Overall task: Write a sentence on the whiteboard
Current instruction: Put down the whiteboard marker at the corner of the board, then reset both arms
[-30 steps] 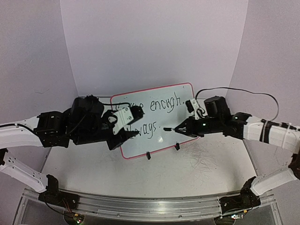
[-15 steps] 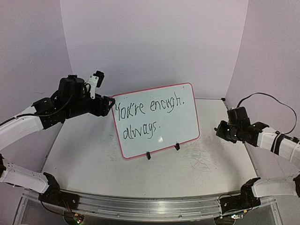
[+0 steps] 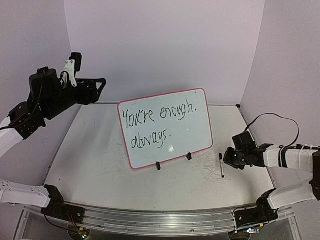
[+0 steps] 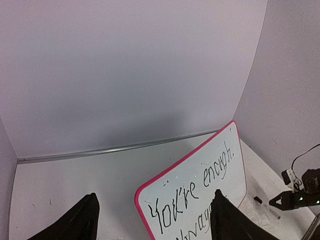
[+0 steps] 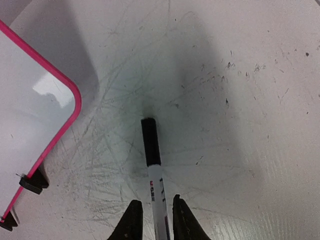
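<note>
Lying flat: marker point(image 5: 151, 145) | between right fingers point(image 5: 134, 222) | beside whiteboard point(image 5: 30, 150)

One small rectangular red-rimmed whiteboard point(image 3: 192, 137) is counted in the middle, standing on two black clip feet point(image 3: 158, 166). One black handwritten sentence point(image 3: 160, 116) is counted on it, set in two lines. One black-capped white marker pen point(image 3: 221, 165) is counted at the near right. Two black grippers are counted: the left gripper point(image 3: 100, 89) far left, the right gripper point(image 5: 156, 200) near right.

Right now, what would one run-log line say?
sentence: written on whiteboard | marker: lying on table | right end effector: open around marker | left end effector: open, empty
</note>
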